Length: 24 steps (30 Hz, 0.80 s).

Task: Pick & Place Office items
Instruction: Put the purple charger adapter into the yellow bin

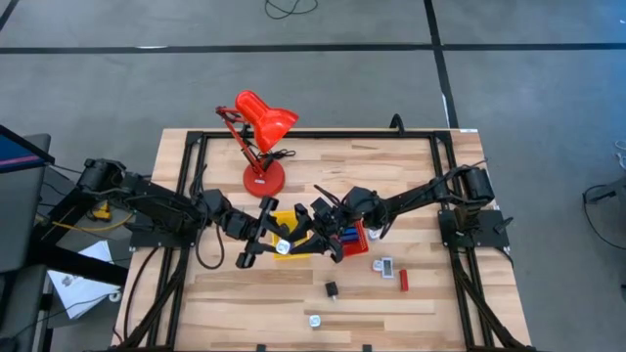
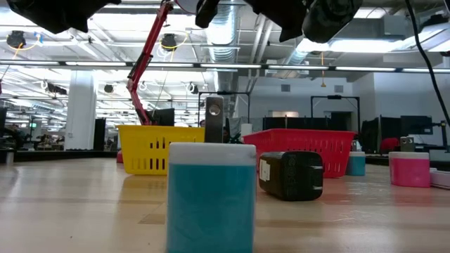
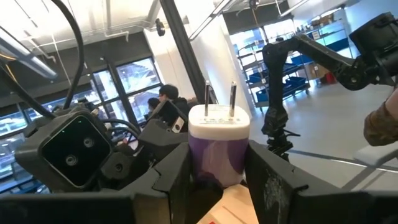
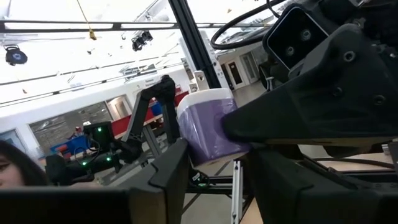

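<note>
Purple charger [image 3: 219,149], white cap, 2 prongs up.

Our high view looking straight down on the whole table [image 1: 411,293] and both arms, our low view level at tabletop, close behind a blue block [image 2: 211,197], each wrist view facing the other arm, both sharing the purple charger [image 3: 217,140].

A red desk lamp [image 1: 262,132] stands at the far side of the wooden table [image 1: 235,293], with yellow [image 2: 158,149] and red [image 2: 309,144] trays mid-table.
</note>
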### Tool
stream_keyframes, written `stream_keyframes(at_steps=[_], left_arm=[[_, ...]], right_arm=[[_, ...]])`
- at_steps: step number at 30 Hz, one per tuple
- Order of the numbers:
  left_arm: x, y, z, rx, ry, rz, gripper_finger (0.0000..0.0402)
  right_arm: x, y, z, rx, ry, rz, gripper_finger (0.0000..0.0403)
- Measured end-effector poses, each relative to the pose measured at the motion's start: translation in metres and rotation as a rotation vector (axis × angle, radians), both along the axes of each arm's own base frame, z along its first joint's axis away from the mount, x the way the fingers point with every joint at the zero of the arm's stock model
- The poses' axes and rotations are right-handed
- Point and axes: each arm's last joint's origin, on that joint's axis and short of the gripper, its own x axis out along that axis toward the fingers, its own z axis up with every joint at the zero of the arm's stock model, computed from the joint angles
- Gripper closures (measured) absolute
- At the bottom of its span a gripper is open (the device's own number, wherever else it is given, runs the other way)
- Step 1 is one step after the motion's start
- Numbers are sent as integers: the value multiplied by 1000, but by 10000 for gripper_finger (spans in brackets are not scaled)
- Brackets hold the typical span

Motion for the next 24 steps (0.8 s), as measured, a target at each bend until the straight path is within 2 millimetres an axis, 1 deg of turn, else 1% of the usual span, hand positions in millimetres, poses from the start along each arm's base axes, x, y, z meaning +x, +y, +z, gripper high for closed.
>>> stream_keyframes(at_steps=[6,11,14,18,24], left_arm=[[0,0,-1,-1,13,0,271],[0,0,-3,1,24,-3,269],[0,0,-3,-5,28,-5,268],[0,0,-4,-14,43,-5,264],[1,0,-9,-6,99,-4,262]], right_arm=[[0,0,0,2,1,2,260],[0,1,-1,3,13,5,277],[0,1,-1,34,37,16,282],[1,1,-2,67,73,26,279],[2,1,-6,107,155,39,281]])
